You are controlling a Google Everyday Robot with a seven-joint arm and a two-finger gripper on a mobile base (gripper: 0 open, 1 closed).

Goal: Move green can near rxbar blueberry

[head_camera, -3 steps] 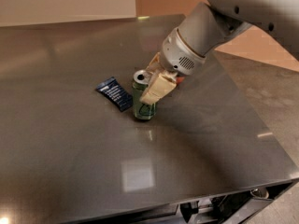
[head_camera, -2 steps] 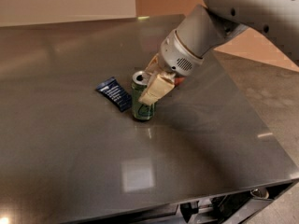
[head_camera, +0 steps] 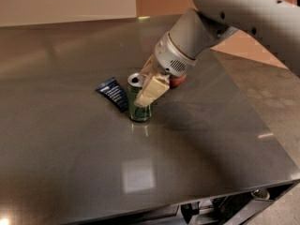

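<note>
Green can [head_camera: 139, 114] at open pincer [head_camera: 139, 95], by rxbar [head_camera: 114, 93]

claw [head_camera: 143, 92] open at can [head_camera: 140, 113], between bar [head_camera: 113, 93] and apple [head_camera: 178, 82]

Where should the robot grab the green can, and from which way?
I'd say around the round middle of the green can, coming down from the side away from the rxbar blueberry. It stands upright, and the bar lies close beside it. The gripper is at the can on that side.
</note>
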